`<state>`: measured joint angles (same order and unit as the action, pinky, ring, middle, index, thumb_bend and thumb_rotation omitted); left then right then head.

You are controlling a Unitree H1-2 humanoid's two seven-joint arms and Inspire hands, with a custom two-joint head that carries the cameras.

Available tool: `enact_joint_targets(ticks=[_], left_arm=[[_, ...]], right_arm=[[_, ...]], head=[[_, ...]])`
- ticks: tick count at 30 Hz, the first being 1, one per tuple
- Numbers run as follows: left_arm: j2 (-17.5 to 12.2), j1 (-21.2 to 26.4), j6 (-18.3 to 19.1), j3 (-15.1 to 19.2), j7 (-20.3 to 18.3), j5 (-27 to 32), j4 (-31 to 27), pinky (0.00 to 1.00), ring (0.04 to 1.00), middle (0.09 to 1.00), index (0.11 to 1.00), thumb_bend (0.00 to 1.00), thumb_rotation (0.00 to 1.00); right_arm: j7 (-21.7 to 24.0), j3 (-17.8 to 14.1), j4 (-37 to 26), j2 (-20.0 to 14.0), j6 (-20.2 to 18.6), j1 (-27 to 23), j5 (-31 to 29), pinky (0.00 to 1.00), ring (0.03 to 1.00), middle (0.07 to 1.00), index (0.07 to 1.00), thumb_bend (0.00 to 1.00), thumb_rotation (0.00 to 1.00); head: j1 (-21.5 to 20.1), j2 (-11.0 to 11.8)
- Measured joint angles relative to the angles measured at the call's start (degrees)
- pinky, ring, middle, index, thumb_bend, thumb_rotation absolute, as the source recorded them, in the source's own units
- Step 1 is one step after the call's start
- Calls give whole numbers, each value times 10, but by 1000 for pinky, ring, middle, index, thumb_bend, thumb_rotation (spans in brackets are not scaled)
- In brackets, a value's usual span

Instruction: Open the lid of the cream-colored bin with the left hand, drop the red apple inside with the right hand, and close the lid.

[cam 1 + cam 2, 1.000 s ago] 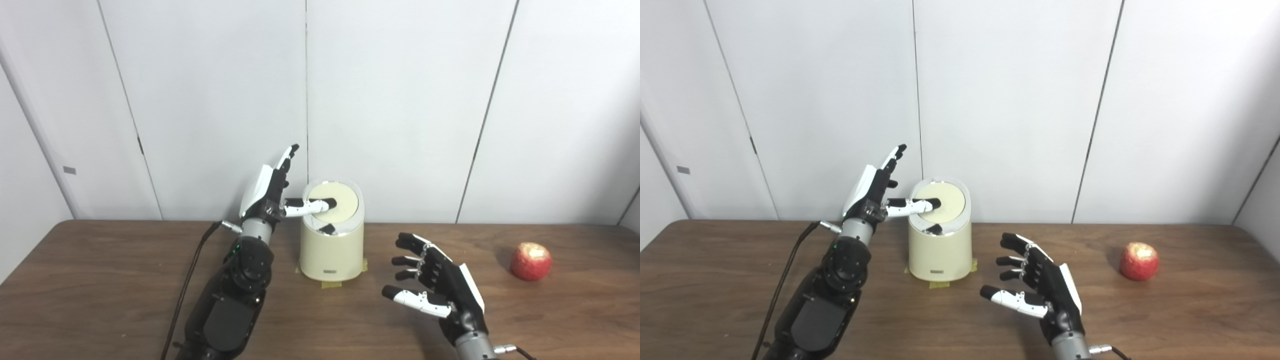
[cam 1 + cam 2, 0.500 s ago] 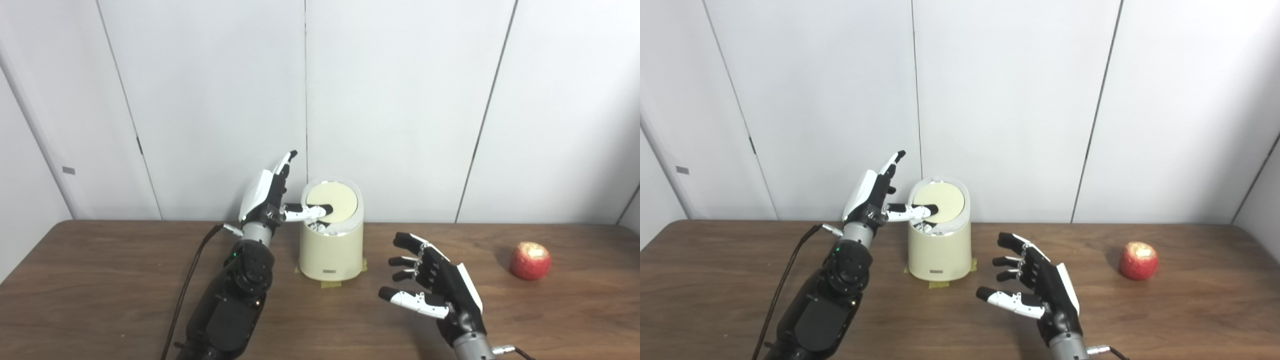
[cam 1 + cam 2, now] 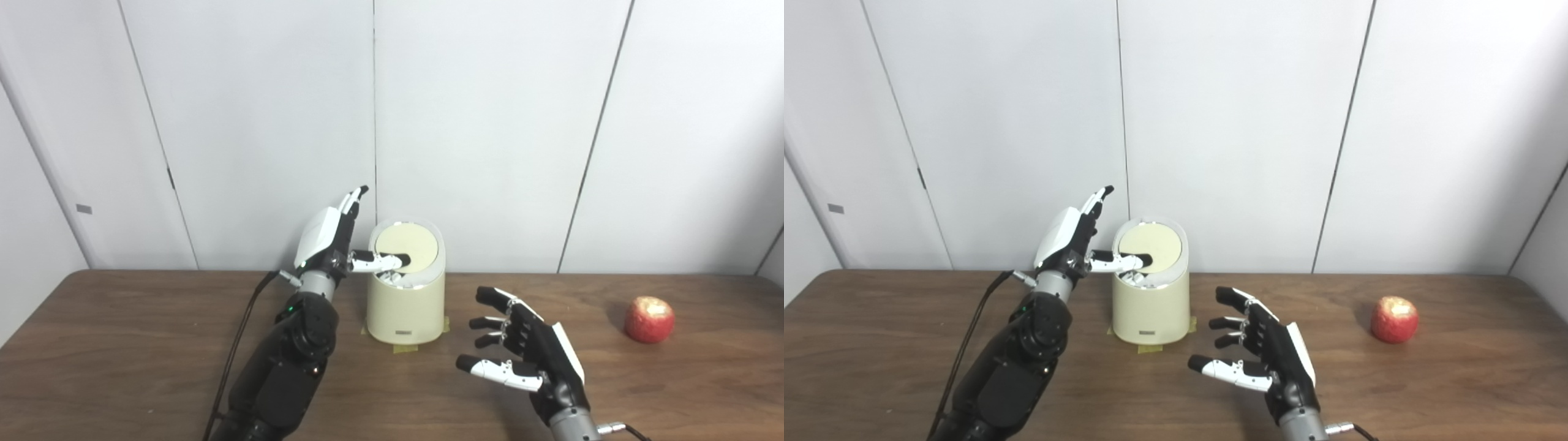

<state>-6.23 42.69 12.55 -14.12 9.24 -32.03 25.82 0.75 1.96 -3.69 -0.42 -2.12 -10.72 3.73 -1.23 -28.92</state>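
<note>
The left robot hand (image 3: 327,236) is raised beside the left side of the cream-colored bin (image 3: 406,300), fingers (image 3: 352,199) apart and pointing up, holding nothing; its thumb (image 3: 380,262) reaches sideways over the bin's front rim and its dark tip rests on the round lid (image 3: 411,244), which lies tilted in the top of the bin. Just below the thumb, at the front edge of the lid, there is a small opening with pale and dark shapes too small to make out. The right robot hand (image 3: 1265,355) hovers low over the brown wooden desk (image 3: 876,343), in front and to the right of the bin, fingers spread and empty, palm facing left. The bin stands near the back of the desk on strips of yellowish tape (image 3: 1150,348). The red apple (image 3: 1394,319) sits on the desk far to the right, well apart from both robot hands. A black cable (image 3: 236,352) runs along the left arm. Both views show the same arrangement, and neither reveals anything more than the other.
</note>
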Motion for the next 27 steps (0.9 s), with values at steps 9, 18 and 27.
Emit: enact_joint_targets(ticks=[9, 18, 27], left_arm=[[-8, 5, 30, -30, 17, -60, -2, 779, 917, 941, 1000, 823, 9], [-43, 28, 117, -97, -73, -141, -49, 791, 920, 951, 991, 820, 0], [-55, 27, 130, -101, -126, -181, -77, 740, 876, 922, 966, 797, 36]], right_arm=[[0, 4, 0, -3, -1, 1, 4, 519, 648, 810, 761, 742, 142], [0, 4, 0, -3, -7, 2, 3, 527, 642, 806, 757, 749, 137], [0, 5, 0, -4, -6, 2, 5, 526, 643, 809, 757, 749, 141]], head=[[4, -4], [6, -4], [6, -3]])
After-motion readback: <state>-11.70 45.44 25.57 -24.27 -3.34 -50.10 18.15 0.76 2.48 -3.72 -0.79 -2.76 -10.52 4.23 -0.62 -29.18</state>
